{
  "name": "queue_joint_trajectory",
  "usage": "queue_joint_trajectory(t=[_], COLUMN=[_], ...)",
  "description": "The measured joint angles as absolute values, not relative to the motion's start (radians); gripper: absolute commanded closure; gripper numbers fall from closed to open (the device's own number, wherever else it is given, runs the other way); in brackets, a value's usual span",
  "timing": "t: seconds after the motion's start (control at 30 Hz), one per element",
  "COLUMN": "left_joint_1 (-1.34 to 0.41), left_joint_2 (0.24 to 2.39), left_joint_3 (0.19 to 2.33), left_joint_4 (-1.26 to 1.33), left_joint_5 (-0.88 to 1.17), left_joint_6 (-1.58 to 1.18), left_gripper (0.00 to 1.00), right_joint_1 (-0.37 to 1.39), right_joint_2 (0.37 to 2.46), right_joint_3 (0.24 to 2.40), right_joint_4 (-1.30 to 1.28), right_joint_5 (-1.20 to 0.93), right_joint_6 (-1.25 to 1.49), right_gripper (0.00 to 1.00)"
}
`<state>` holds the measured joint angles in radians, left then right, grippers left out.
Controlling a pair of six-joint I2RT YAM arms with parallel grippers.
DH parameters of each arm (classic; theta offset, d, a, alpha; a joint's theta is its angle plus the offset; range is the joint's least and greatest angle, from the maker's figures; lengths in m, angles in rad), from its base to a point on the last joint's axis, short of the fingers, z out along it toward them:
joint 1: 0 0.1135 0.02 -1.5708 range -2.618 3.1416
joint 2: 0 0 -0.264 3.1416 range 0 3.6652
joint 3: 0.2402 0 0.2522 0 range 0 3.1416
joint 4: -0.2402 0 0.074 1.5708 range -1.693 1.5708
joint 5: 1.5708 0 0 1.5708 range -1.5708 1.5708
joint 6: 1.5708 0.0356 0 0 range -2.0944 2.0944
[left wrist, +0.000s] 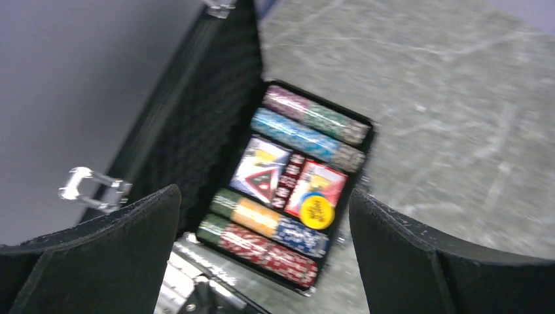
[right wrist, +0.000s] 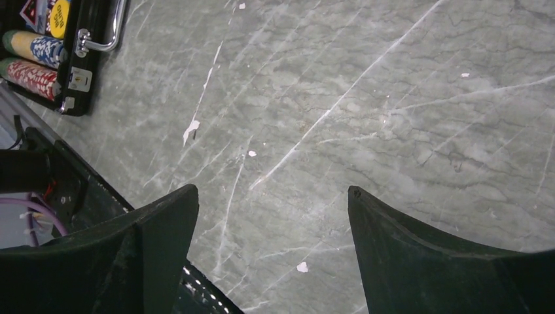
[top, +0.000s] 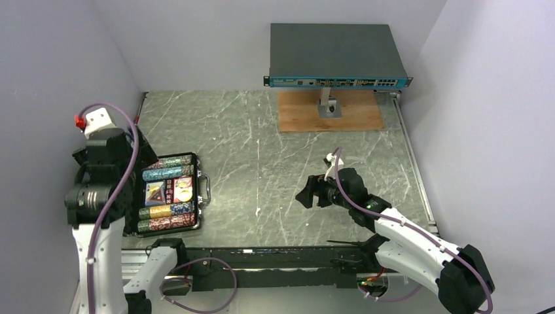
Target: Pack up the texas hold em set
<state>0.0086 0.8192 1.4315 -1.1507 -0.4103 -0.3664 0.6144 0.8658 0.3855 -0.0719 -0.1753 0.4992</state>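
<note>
The small black briefcase point(top: 197, 159) lies open at the left of the table, its silver handle point(top: 206, 188) facing right. Rows of multicoloured chips point(top: 167, 173) fill it, with a mostly white card box with a triangle design, a red-yellow card box point(left wrist: 327, 180) and a yellow disc point(left wrist: 317, 212) over a blue one in the middle. The foam-lined lid point(left wrist: 190, 124) stands up at its left. My left gripper point(left wrist: 265, 216) is open and empty, raised above the case. My right gripper point(top: 305, 195) is open and empty over bare table; its view shows the case's corner point(right wrist: 72, 82).
A big grey network switch point(top: 337, 55) stands on a post over a wooden board point(top: 330, 111) at the back. White walls close the left, back and right. A black rail point(top: 262, 261) runs along the near edge between the arm bases.
</note>
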Motion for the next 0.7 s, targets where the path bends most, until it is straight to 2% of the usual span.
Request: queue_joint_trajectory(t=[0.17,0.27,0.47,0.7], left_joint_1=[0.009,0.026,0.182,0.208], left_joint_2=[0.946,1.014,1.099,1.165], left_joint_3=[1.456,1.442,1.41,1.38], left_joint_4=[-1.195,-1.169,-1.065,-0.972], left_joint_5=[-0.655,-0.736,-0.762,-0.83], left_joint_6=[-0.328,-0.28,-0.191,-0.178], left_gripper=[0.01,0.01,0.01,0.01], right_joint_1=[0.614,0.614,0.614,0.614], right_joint_2=[0.873,0.889,0.91,0.965], right_joint_3=[0.385,0.387,0.409,0.466], right_joint_4=[-0.072,-0.073,-0.081,-0.087], right_joint_5=[-0.194,-0.205,-0.223,-0.238], right_joint_6=[0.497,0.497,0.493,0.503], right_gripper=[0.14,0.14,0.14,0.16])
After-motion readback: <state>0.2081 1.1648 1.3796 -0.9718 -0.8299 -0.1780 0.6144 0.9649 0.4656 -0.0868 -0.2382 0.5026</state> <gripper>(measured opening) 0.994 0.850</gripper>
